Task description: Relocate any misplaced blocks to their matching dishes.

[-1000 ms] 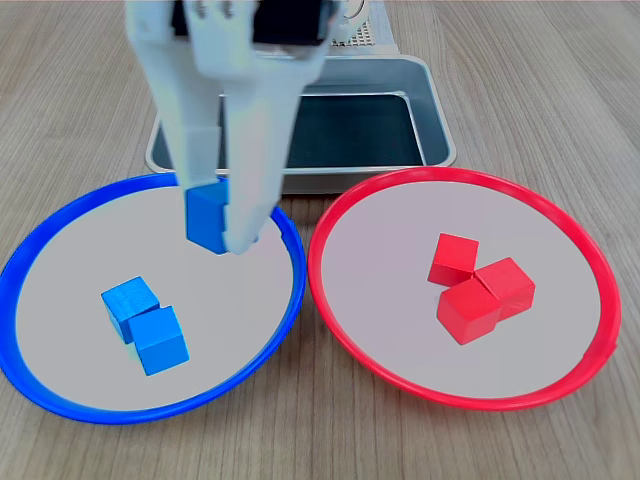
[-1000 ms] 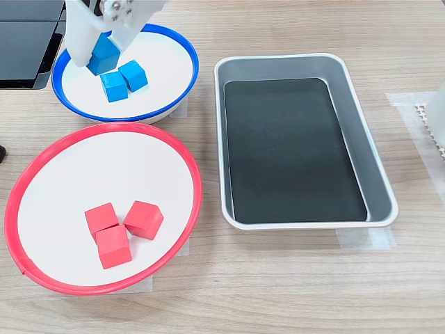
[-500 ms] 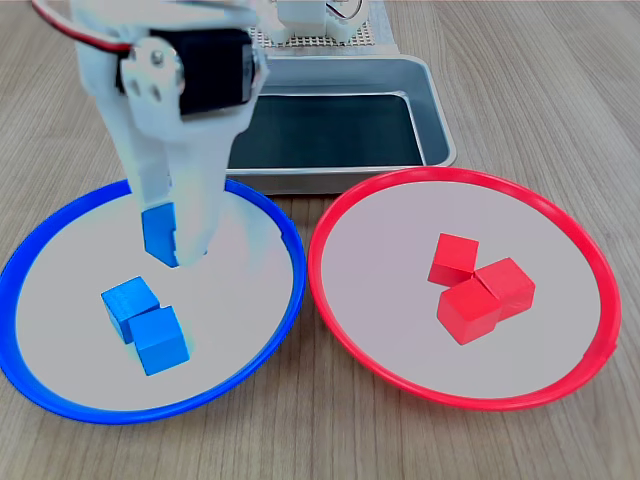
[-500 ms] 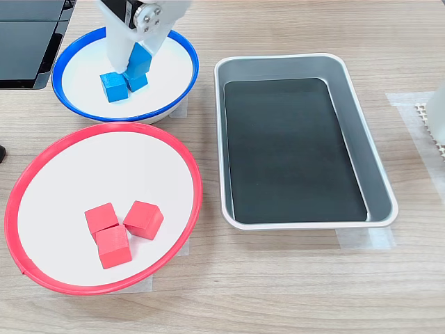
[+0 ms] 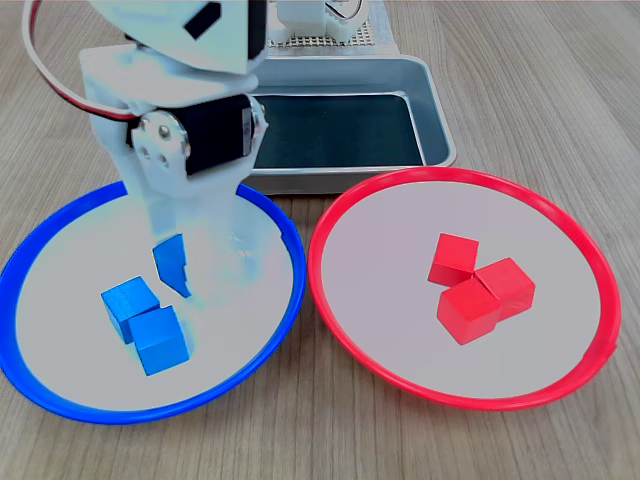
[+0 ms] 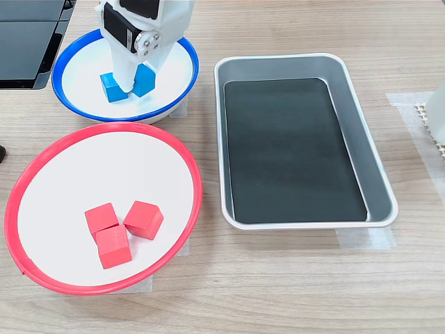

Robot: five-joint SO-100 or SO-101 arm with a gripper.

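Observation:
My white gripper (image 5: 178, 272) reaches down into the blue-rimmed dish (image 5: 250, 330) and is shut on a blue block (image 5: 168, 262), held low over the dish floor. Two more blue blocks (image 5: 130, 303) (image 5: 160, 341) lie side by side just to the first exterior view's left of it. In the second exterior view the gripper (image 6: 132, 82) stands between two blue blocks (image 6: 111, 88) (image 6: 144, 80) in the blue-rimmed dish (image 6: 182, 76), and the held block is mostly hidden. The red-rimmed dish (image 5: 380, 260) (image 6: 104, 167) holds three red blocks (image 5: 480, 290) (image 6: 115, 226) in a cluster.
A rectangular silver tray (image 5: 432, 105) (image 6: 379, 170) with a dark floor sits behind the dishes in the first exterior view and right of them in the second exterior view. A dark flat object (image 6: 24, 38) lies at the second exterior view's top left. The arm's servo body (image 5: 190, 130) hangs over the blue-rimmed dish's far edge.
The gripper has come down into the blue-rimmed dish with the blue block, from above the dish's far rim to just beside the two resting blue blocks.

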